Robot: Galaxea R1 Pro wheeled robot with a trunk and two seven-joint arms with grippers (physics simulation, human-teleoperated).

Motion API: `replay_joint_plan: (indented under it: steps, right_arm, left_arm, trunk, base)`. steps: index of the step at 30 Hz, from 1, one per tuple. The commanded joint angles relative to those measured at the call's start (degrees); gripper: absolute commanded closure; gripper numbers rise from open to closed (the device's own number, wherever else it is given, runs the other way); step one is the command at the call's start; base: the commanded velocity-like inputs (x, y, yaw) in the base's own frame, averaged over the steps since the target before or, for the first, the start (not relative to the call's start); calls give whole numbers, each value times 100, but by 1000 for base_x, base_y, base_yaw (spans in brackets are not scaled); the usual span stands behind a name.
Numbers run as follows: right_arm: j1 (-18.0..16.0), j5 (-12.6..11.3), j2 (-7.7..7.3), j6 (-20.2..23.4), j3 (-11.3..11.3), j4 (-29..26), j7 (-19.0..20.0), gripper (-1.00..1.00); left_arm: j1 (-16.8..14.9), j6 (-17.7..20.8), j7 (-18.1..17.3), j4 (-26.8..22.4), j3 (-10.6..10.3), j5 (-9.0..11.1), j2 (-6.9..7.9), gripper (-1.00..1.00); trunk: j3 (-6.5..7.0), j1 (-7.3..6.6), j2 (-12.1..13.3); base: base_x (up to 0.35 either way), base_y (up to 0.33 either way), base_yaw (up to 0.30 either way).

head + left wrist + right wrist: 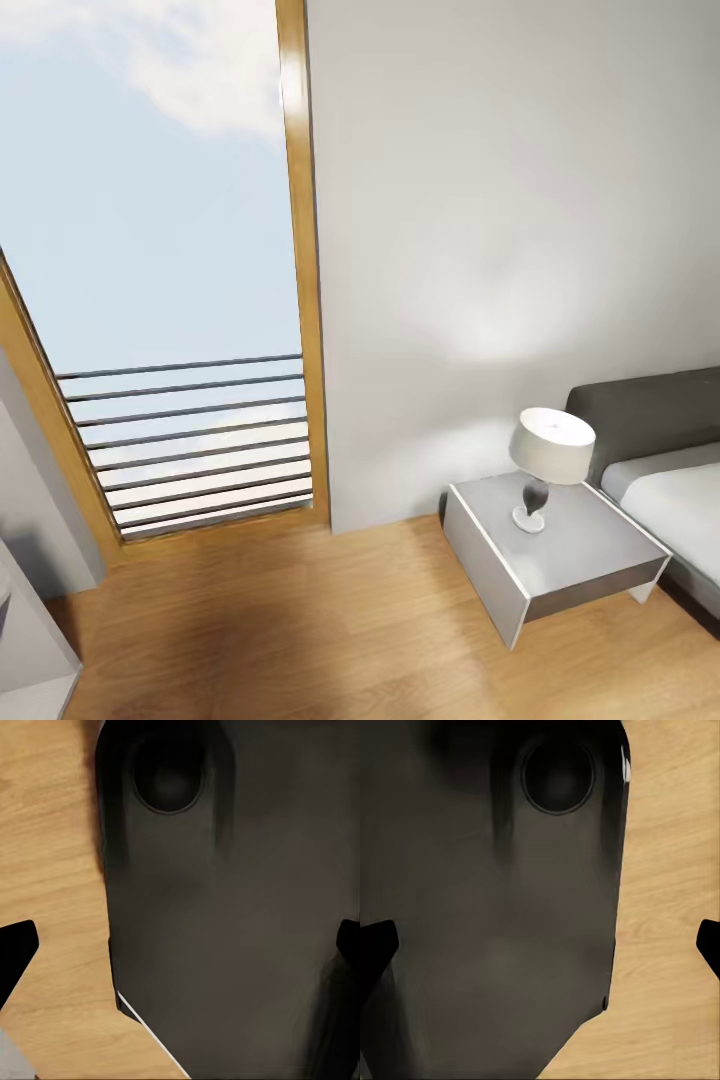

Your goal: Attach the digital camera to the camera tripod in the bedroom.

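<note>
**Two grippers spread wide, bedroom corner ahead**

Two things flank a pale wall [500,200]: a railed window [170,300], then nightstand [590,560], lamp [550,450] and bed [670,480]. Open wood floor [300,630] runs between. Left gripper [180,945] and right gripper [540,945] hang wide apart, empty, above the dark robot base [240,907].

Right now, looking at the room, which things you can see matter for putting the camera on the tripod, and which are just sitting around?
Part of the job:
- the bedroom's wooden floor; no camera or tripod visible here

Just there:
- table lamp
- grey nightstand
- bed
- balcony railing
</note>
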Motion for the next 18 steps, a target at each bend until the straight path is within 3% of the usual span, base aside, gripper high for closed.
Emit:
replay_joint_plan:
  steps: [1,10,18]
  right_arm:
    - [-1,0,0,0,0,0,0,-100]
    - [-11,-6,-280,22,18,-75,-29,-100]
    - [-10,8,-297,-89,15,-71,-35,-100]
  left_arm:
    - [-1,0,0,0,0,0,0,-100]
    - [-80,-26,15,-145,-25,0,-77,-100]
    - [-80,-19,16,-157,-28,7,-140,-100]
  trunk:
    - [-3,0,-1]
    - [-3,0,-1]
    - [-3,0,-1]
  base:
    - [0,0,0]
    - [0,0,-18]
    - [0,0,-1]
